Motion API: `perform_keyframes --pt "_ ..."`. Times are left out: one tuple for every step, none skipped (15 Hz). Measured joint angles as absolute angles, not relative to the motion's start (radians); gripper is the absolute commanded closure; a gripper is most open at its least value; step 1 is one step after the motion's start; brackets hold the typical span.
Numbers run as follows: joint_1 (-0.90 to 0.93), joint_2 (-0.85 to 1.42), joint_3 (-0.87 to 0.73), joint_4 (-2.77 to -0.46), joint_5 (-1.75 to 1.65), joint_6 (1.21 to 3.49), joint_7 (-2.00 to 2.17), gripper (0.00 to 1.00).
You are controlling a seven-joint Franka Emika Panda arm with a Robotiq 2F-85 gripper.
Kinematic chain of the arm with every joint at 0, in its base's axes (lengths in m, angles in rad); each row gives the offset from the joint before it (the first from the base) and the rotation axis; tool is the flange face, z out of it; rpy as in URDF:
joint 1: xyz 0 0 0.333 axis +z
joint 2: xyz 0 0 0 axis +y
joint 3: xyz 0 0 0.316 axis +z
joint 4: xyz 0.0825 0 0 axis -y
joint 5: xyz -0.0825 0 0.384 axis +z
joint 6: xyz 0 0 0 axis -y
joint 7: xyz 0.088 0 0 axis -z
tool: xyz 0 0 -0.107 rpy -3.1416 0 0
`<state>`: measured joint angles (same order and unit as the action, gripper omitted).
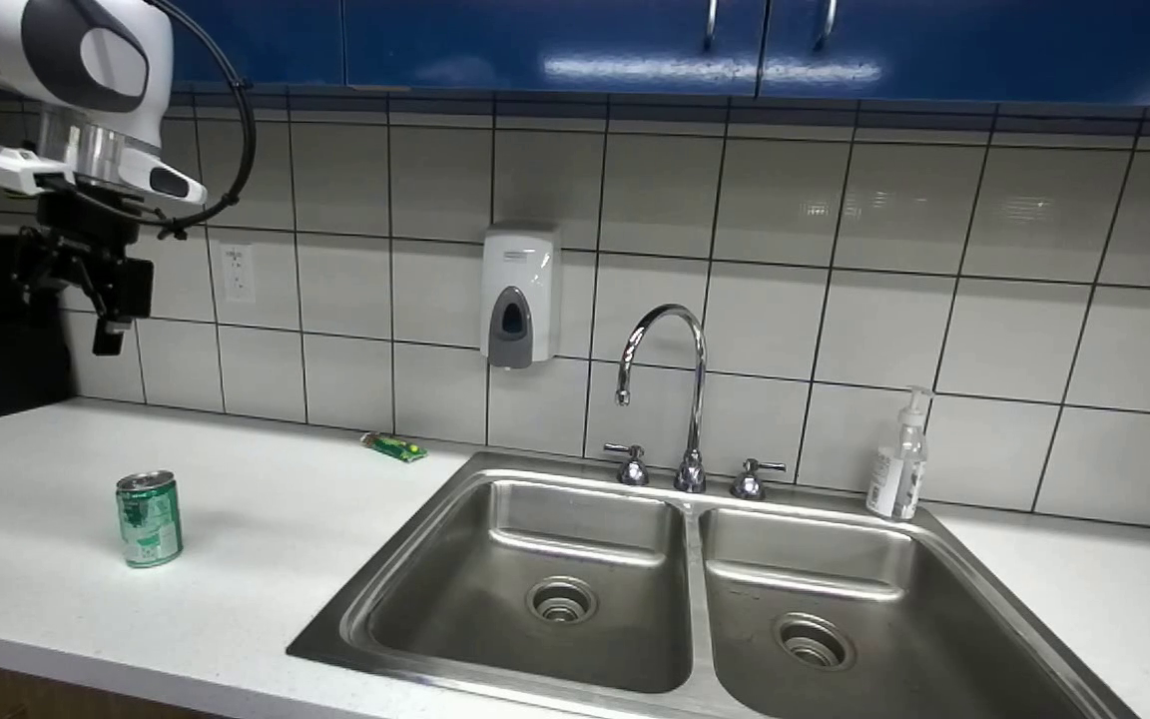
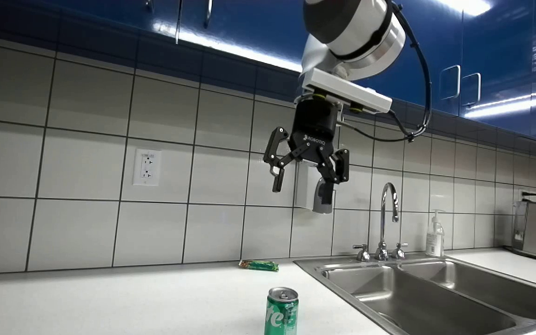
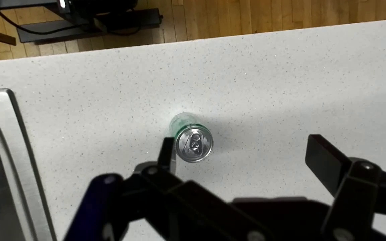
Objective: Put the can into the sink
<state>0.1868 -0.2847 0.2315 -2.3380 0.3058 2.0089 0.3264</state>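
Observation:
The can point(image 1: 149, 519) is small and green with a silvery top and stands upright on the counter, left of the sink. It also shows in another exterior view point(image 2: 281, 314), its base cut off by the frame, and in the wrist view point(image 3: 194, 144). The steel double-basin sink point(image 1: 697, 599) has round drains; its rim shows at the left of the wrist view point(image 3: 10, 134). My gripper point(image 2: 302, 195) is open and empty, well above the counter. In the wrist view, the can appears beside the left fingertip, inside the gap between the fingers point(image 3: 241, 144).
A curved chrome faucet point(image 1: 700, 399) with two handles stands behind the sink. A soap bottle point(image 1: 899, 464) stands at the sink's back corner. A flat green wrapper point(image 1: 395, 446) lies near the wall. A soap dispenser point(image 1: 520, 295) hangs on the tiles. Blue cabinets point(image 1: 555, 40) hang above.

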Motion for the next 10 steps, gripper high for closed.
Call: perform_keyframes --pt "0.187 -0.285 0.239 -2.347 0.296 2.026 0.326 0.00" --pt "0.188 -0.285 0.245 -2.356 0.286 2.044 0.326 0.00" --pt "0.188 -0.285 0.250 -2.366 0.277 2.060 0.326 0.00" --pt "0.188 -0.285 0.252 -2.376 0.271 2.074 0.326 0.00" --pt "0.188 -0.284 0.254 -2.386 0.265 2.087 0.326 0.00" --pt "0.188 -0.284 0.254 -2.395 0.262 2.099 0.326 0.00" --pt "0.188 -0.283 0.254 -2.404 0.259 2.111 0.326 0.00" --pt "0.188 -0.281 0.254 -2.412 0.255 2.123 0.326 0.00" --pt "0.188 -0.277 0.255 -2.420 0.253 2.133 0.326 0.00" --pt "0.189 -0.271 0.257 -2.427 0.249 2.145 0.326 0.00"
